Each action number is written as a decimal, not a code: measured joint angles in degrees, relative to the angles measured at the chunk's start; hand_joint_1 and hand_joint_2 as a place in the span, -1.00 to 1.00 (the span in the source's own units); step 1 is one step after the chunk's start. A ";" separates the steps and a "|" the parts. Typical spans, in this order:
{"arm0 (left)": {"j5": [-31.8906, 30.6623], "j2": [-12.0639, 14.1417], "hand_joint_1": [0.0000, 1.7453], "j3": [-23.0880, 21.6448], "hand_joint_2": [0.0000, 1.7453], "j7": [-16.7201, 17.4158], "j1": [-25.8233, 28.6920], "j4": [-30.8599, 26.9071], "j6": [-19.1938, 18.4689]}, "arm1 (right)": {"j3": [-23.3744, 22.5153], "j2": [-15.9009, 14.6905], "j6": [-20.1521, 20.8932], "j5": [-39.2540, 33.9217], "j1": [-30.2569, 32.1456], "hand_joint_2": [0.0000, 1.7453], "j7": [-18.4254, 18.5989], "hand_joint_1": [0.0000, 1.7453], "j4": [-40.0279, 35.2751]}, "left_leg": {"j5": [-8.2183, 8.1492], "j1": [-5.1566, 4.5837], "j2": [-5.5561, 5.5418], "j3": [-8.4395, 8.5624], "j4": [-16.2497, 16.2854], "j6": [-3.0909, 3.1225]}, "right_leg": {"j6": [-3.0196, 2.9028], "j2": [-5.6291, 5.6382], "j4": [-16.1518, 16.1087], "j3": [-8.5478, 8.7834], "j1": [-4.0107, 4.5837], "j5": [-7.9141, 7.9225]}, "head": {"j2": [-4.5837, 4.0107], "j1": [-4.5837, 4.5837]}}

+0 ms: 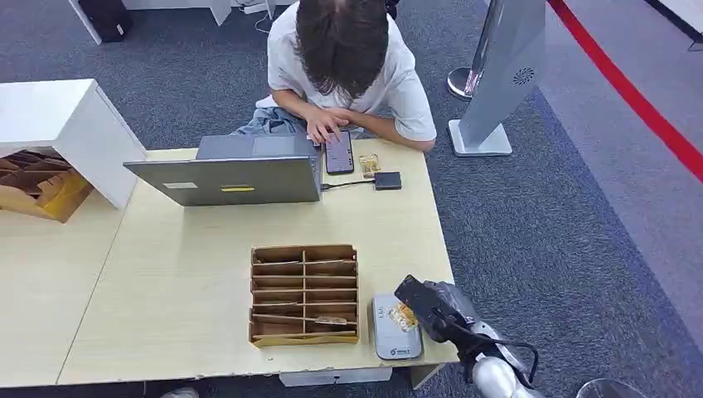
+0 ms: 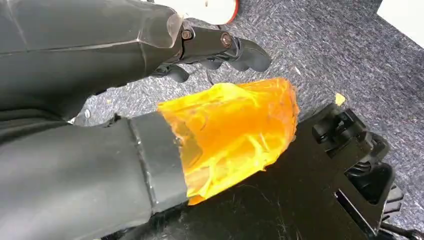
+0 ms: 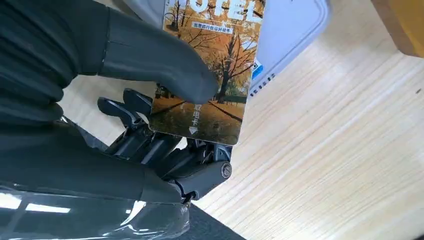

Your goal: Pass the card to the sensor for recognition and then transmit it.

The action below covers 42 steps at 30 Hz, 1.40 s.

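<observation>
card in right hand, top cut off

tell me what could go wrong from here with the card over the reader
1. The right robot hand holds the card between the thumb on its face and the curled fingers behind it, so it may slip while being presented or passed on.
2. The reader sits close to the table's front edge, so a downward push could nudge it off.
3. The divided wooden tray stands right beside the reader, so a sideways swing might bump it.
</observation>
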 joint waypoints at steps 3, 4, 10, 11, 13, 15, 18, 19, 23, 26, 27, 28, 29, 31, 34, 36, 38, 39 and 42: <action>-0.07 -0.02 -1.00 0.00 -1.00 0.02 -0.03 -0.02 -0.02 | 0.33 0.44 0.20 0.52 -0.38 1.00 0.07 1.00 0.75 | 0.00 0.00 0.00 0.00 0.00 0.00 | 0.00 0.00 0.00 0.00 0.00 0.00 | 0.00 0.00; -0.11 -0.04 -1.00 0.00 -1.00 0.00 -0.03 -0.02 -0.02 | 0.39 0.57 0.28 0.77 -0.44 1.00 0.13 1.00 0.94 | 0.00 0.00 0.00 0.00 0.00 0.00 | 0.00 0.00 0.00 0.00 0.00 0.00 | 0.00 0.00; -0.18 -0.04 -1.00 0.00 -1.00 0.02 -0.05 -0.02 -0.04 | 0.63 1.12 0.52 1.25 -1.05 1.00 0.24 1.00 1.90 | 0.00 0.00 0.00 0.02 0.00 0.00 | 0.00 0.01 0.00 0.00 0.00 0.00 | 0.00 0.00; -0.18 -0.04 -1.00 0.00 -1.00 0.02 -0.05 -0.02 -0.04 | 0.63 1.22 0.59 1.25 -1.10 1.00 0.24 1.00 1.99 | 0.00 0.00 0.00 0.02 0.00 0.00 | 0.00 0.01 0.00 0.01 0.00 0.00 | 0.00 0.02; -0.18 -0.04 -1.00 0.00 -1.00 0.02 -0.05 -0.02 -0.04 | 0.63 1.27 0.59 1.25 -1.17 1.00 0.24 1.00 2.10 | 0.00 0.00 0.00 0.02 0.00 0.00 | 0.00 0.01 0.00 0.01 0.00 0.00 | 0.00 0.00; -0.18 -0.04 -1.00 0.00 -1.00 0.02 -0.05 -0.02 -0.04 | 0.63 1.27 0.59 1.25 -1.17 1.00 0.24 1.00 2.10 | 0.00 0.00 0.00 0.02 0.00 0.00 | 0.00 0.01 0.00 0.01 0.00 0.00 | 0.00 0.00; -0.18 -0.04 -1.00 0.00 -1.00 0.02 -0.05 -0.02 -0.04 | 0.66 1.27 0.59 1.25 -1.17 1.00 0.24 1.00 2.12 | 0.00 0.00 0.00 0.02 0.00 0.00 | 0.00 0.01 0.00 0.01 0.00 0.00 | 0.00 0.00; -0.18 -0.04 -1.00 0.00 -1.00 0.02 -0.05 -0.02 -0.04 | 0.66 1.29 0.59 1.25 -1.21 1.00 0.24 1.00 2.17 | 0.00 0.00 0.00 0.03 0.00 0.00 | 0.00 0.01 0.00 0.01 0.00 0.00 | 0.00 0.00; -0.31 -0.07 -1.00 0.00 -1.00 0.02 -0.05 -0.07 -0.04 | 0.70 1.42 0.59 1.40 -1.43 1.00 0.24 1.00 2.54 | 0.00 0.00 0.00 0.03 0.00 0.00 | 0.00 0.01 0.00 0.02 0.00 0.01 | 0.00 0.00; -0.57 -0.07 -1.00 0.00 -1.00 0.02 -0.05 -0.11 -0.04 | 0.70 1.73 0.55 1.94 -1.47 1.00 0.24 1.00 2.73 | 0.00 0.00 0.00 0.03 0.00 0.00 | 0.00 0.02 0.00 0.02 0.00 0.01 | 0.00 0.00; -0.61 -0.07 -1.00 0.00 -1.00 0.02 -0.04 -0.11 -0.04 | 0.70 1.75 0.48 1.94 -1.47 1.00 0.24 1.00 2.73 | 0.00 0.00 0.00 0.03 0.00 0.00 | 0.00 0.01 0.00 0.02 0.00 0.01 | 0.00 0.00; -0.64 -0.07 -1.00 0.00 -1.00 0.02 -0.04 -0.11 -0.04 | 0.70 1.75 0.48 1.97 -1.47 1.00 0.24 1.00 2.73 | 0.00 0.00 0.00 0.03 0.00 0.00 | 0.00 0.01 0.00 0.02 0.00 0.01 | 0.00 0.00; -0.66 -0.07 -1.00 0.00 -1.00 0.02 -0.04 -0.11 -0.04 | 0.70 1.77 0.48 1.97 -1.47 1.00 0.24 1.00 2.76 | 0.00 0.00 0.00 0.03 0.00 0.00 | 0.00 0.01 0.00 0.02 0.00 0.01 | 0.00 0.00; -0.68 -0.07 -1.00 0.00 -1.00 0.02 -0.04 -0.13 -0.04 | 0.70 1.79 0.41 1.97 -1.47 1.00 0.24 1.00 2.76 | 0.00 0.00 0.00 0.04 0.00 0.00 | 0.00 0.01 0.00 0.02 0.00 0.01 | 0.00 0.00; -0.68 -0.07 -1.00 0.00 -1.00 0.02 -0.04 -0.17 -0.04 | 0.70 1.79 0.42 1.97 -1.47 1.00 0.24 1.00 2.84 | 0.00 0.00 0.00 0.04 0.00 0.00 | 0.00 0.01 0.00 0.02 0.00 0.01 | 0.00 0.00; -0.68 -0.07 -1.00 0.00 -1.00 0.02 -0.04 -0.17 -0.04 | 0.70 1.79 0.42 1.97 -1.47 1.00 0.24 1.00 2.87 | 0.00 0.00 0.00 0.04 0.00 0.00 | 0.00 0.01 0.00 0.02 0.00 0.01 | 0.00 0.00; -0.68 -0.07 -1.00 0.00 -1.00 0.02 -0.04 -0.17 -0.04 | 0.70 1.79 0.42 1.97 -1.47 1.00 0.24 1.00 2.87 | 0.00 0.00 0.00 0.04 0.00 0.00 | 0.00 0.01 0.00 0.02 0.00 0.01 | 0.00 0.00; -0.68 -0.07 -1.00 0.00 -1.00 0.02 -0.04 -0.17 -0.04 | 0.70 1.79 0.42 1.97 -1.47 1.00 0.24 1.00 2.87 | 0.00 0.00 0.00 0.04 0.00 0.00 | 0.00 0.01 0.00 0.02 0.00 0.01 | 0.00 0.00; -0.68 -0.07 -1.00 0.00 -1.00 0.02 -0.04 -0.17 -0.04 | 0.70 1.79 0.42 1.99 -1.47 1.00 0.24 1.00 2.89 | 0.00 0.00 0.00 0.04 0.00 0.00 | 0.00 0.01 0.00 0.02 0.00 0.01 | 0.00 0.00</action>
